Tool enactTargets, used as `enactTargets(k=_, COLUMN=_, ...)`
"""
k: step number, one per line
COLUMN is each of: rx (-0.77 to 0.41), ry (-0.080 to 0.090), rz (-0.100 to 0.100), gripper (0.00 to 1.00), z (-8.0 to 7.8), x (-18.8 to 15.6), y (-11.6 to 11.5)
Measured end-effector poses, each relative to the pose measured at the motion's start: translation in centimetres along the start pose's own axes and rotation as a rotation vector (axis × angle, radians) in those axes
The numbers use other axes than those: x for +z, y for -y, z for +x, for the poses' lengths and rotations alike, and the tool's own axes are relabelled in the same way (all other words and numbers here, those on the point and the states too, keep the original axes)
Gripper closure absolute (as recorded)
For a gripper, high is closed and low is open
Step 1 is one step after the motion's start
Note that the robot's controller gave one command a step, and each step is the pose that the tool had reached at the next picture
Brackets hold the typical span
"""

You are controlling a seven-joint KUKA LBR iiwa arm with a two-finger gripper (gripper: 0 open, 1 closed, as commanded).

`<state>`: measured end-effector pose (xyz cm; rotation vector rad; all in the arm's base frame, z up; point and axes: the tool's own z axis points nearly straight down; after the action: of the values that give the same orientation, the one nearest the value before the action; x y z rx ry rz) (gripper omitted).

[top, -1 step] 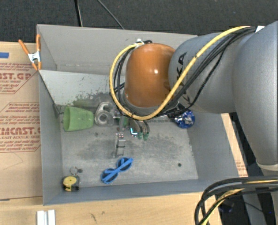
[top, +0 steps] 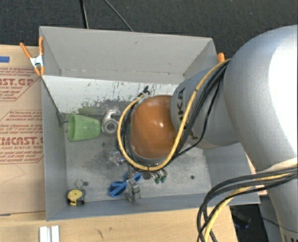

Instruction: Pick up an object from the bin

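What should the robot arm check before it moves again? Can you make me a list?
1. Gripper is inside the bin: ok, it is down near the front wall.
2. Something is close enough to pick: ok, a blue object lies right beside it.
3. Blue object is grasped: cannot tell, it is in view but the grip is not clear.
4. Green cup is out of the way: ok, it lies on its side at the left.
5. Small yellow object is out of the way: ok, it sits in the front left corner.
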<state>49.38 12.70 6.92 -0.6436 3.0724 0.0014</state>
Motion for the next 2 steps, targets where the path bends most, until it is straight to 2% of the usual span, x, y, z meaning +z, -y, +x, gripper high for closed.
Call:
enactTargets(k=1, rx=0.080, ry=0.000, rz=-0.001, gripper=0.00, z=0.3, x=-3.1, y=-0.8)
enactTargets(k=2, rx=0.109, ry=0.000, rz=-0.001, gripper=0.00, z=0.7, x=-4.2, y=-0.1)
